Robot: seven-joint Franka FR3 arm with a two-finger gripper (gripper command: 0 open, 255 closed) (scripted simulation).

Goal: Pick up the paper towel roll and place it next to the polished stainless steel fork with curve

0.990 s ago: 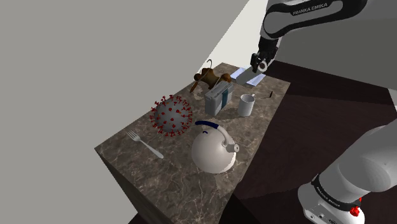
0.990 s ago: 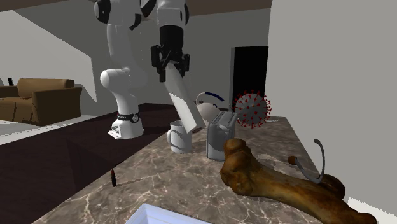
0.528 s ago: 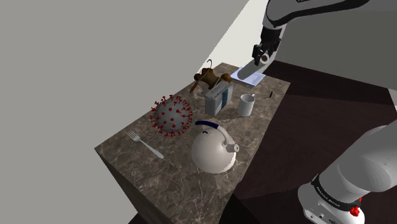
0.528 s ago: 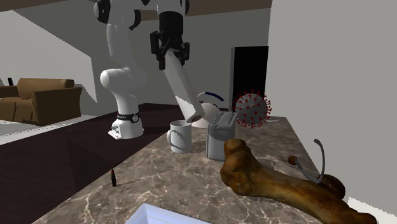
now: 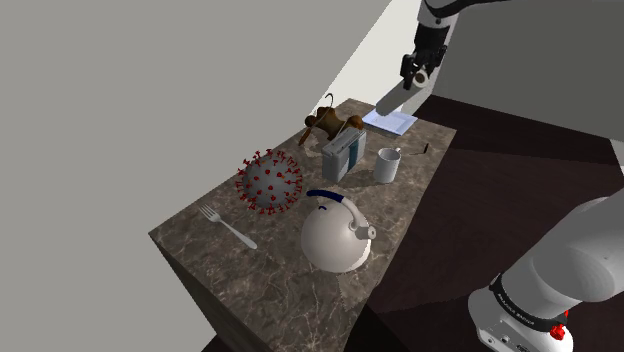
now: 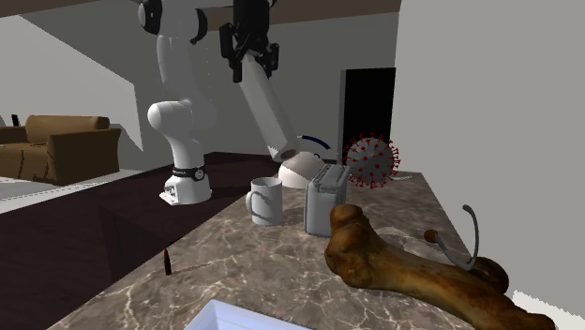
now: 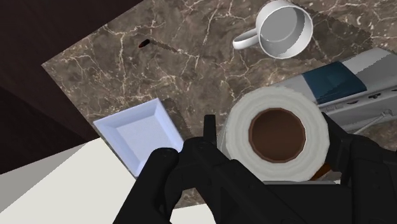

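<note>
A white paper towel roll [image 5: 392, 98] with a brown core hangs tilted in the air above the far end of the marble table [image 5: 285, 265]. My gripper [image 5: 419, 70] is shut on its upper end. From the second exterior view the roll [image 6: 267, 108] slants down from the gripper [image 6: 248, 56], well above the mug. Looking along the hand, the roll [image 7: 240, 137] sits clasped between the two black fingers of the gripper [image 7: 278, 145]. The silver fork [image 5: 226, 226] lies flat at the table's near left corner in the shoulder view, far from the gripper.
Between roll and fork stand a white mug [image 5: 388, 164], a grey radio [image 5: 343, 154], a spiky virus-like ball [image 5: 269, 181] and a white kettle [image 5: 335, 233]. A brown bone [image 6: 412, 267] and a white tray [image 7: 141, 133] lie at the far end. A small dark object [image 6: 169, 262] stands near the edge.
The gripper has risen with the roll in it, lifting the roll's lower end off the table area near the tray and mug. Nothing else has moved.
</note>
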